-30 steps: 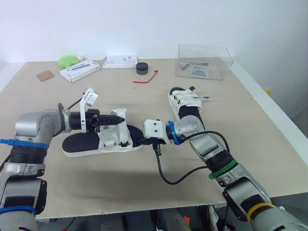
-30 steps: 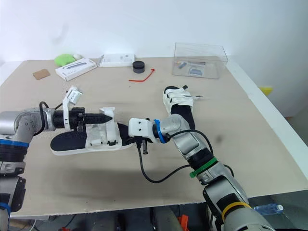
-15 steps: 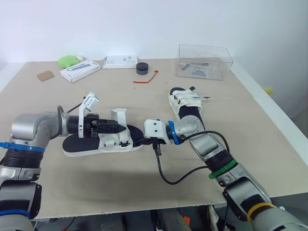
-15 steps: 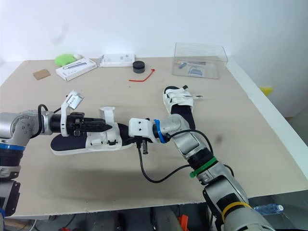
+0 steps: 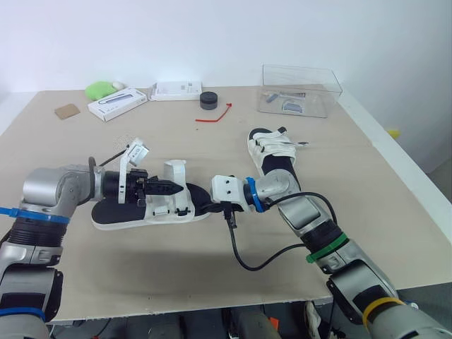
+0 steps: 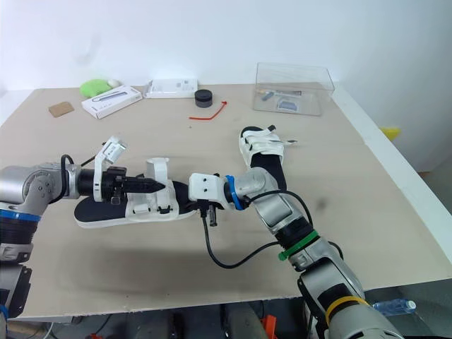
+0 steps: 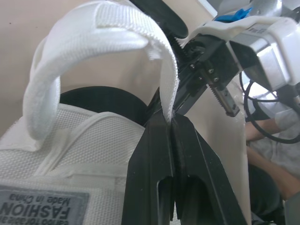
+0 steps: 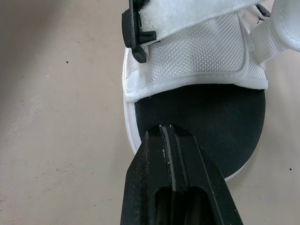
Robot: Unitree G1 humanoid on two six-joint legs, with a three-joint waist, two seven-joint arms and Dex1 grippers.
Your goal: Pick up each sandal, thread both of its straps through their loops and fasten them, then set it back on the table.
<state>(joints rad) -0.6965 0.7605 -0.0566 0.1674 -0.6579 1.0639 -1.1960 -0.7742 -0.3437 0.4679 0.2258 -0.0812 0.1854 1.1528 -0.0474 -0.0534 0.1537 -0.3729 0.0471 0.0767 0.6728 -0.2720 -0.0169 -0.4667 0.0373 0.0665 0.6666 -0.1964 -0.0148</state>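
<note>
A white sandal with a black footbed [image 5: 113, 210] lies flat on the table in front of me. My left gripper [image 5: 169, 188] hovers just over its middle and is shut on the end of one white strap [image 7: 93, 28], which arches up in a loop. My right gripper [image 8: 166, 129] is shut, its tips resting on the black footbed at the sandal's right end [image 5: 205, 201]. A black buckle loop [image 8: 136, 33] with the same arching strap through it sits just beyond those tips. The second sandal [image 5: 272, 152] lies farther back on the right, straps across it.
A clear plastic box [image 5: 300, 90] stands at the back right. A black round tin [image 5: 208, 99], a red cord [image 5: 215, 115], two white boxes [image 5: 116, 103] [image 5: 176, 90], a green object [image 5: 99, 89] and a brown card [image 5: 67, 111] lie along the back. A black cable [image 5: 254, 263] trails from my right wrist.
My left gripper has dropped lower toward the sandal with the strap still held, and the strap now arches up above it. The right arm has stayed put.
</note>
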